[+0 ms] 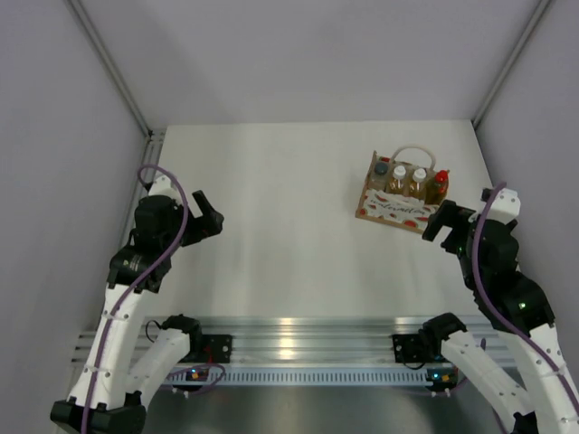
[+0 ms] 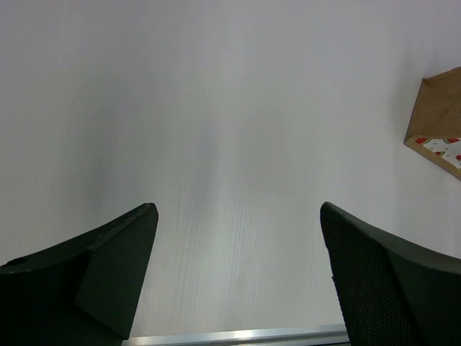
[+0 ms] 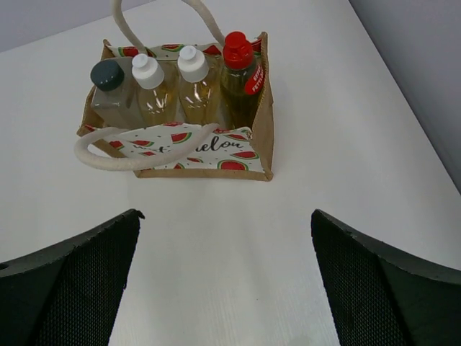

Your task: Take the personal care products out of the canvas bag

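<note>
The canvas bag point(image 1: 391, 210) stands at the table's back right, tan with a white watermelon-print panel point(image 3: 194, 149) and cream loop handles point(image 3: 130, 155). Inside stand a clear bottle with dark cap point(image 3: 109, 90), two amber bottles with white caps point(image 3: 149, 83) point(image 3: 194, 78) and a yellow bottle with red cap point(image 3: 239, 68). My right gripper point(image 1: 446, 223) is open and empty, just right of the bag and a little nearer to me. My left gripper point(image 1: 206, 215) is open and empty at the left; only the bag's corner point(image 2: 441, 119) shows in its wrist view.
White walls close in the table at the left, right and back. An aluminium rail point(image 1: 298, 330) runs along the near edge between the arm bases. Bare white tabletop point(image 1: 289, 208) lies between the two grippers.
</note>
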`<act>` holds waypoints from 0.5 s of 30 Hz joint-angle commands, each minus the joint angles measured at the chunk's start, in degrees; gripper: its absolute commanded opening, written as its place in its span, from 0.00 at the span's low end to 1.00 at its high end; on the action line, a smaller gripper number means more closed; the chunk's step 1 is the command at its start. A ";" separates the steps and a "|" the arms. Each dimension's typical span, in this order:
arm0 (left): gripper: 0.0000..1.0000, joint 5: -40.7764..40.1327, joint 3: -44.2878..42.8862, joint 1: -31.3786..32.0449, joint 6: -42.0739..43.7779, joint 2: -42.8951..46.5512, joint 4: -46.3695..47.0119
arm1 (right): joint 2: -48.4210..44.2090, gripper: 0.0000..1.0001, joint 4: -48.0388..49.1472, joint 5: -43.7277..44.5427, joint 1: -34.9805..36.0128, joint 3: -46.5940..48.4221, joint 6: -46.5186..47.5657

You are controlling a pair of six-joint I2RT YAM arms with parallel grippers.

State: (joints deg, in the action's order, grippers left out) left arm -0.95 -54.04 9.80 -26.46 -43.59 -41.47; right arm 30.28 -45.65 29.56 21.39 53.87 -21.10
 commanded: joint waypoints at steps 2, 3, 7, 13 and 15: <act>0.99 -0.37 0.16 -0.22 -3.32 0.36 2.63 | -1.89 0.99 1.44 1.73 0.41 0.45 -1.48; 0.99 0.50 0.25 -0.22 -4.64 0.18 2.89 | -2.24 0.99 1.44 1.55 0.32 0.45 -1.75; 0.99 9.37 3.84 -0.22 -13.42 -1.49 7.88 | -2.33 0.99 2.05 0.85 0.32 -0.34 -3.06; 0.99 22.66 9.56 3.10 -29.23 -7.72 26.22 | -2.60 0.99 4.08 -5.39 0.50 -2.01 -3.86; 0.99 19.69 8.43 10.62 -31.45 -11.50 29.42 | -2.68 0.99 3.99 -6.09 0.41 -2.10 -3.86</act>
State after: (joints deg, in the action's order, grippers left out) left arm 15.03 -44.95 13.58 -49.23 -52.51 -25.23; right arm 28.08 -44.69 26.22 21.39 51.75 -23.88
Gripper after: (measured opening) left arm 0.987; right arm 0.993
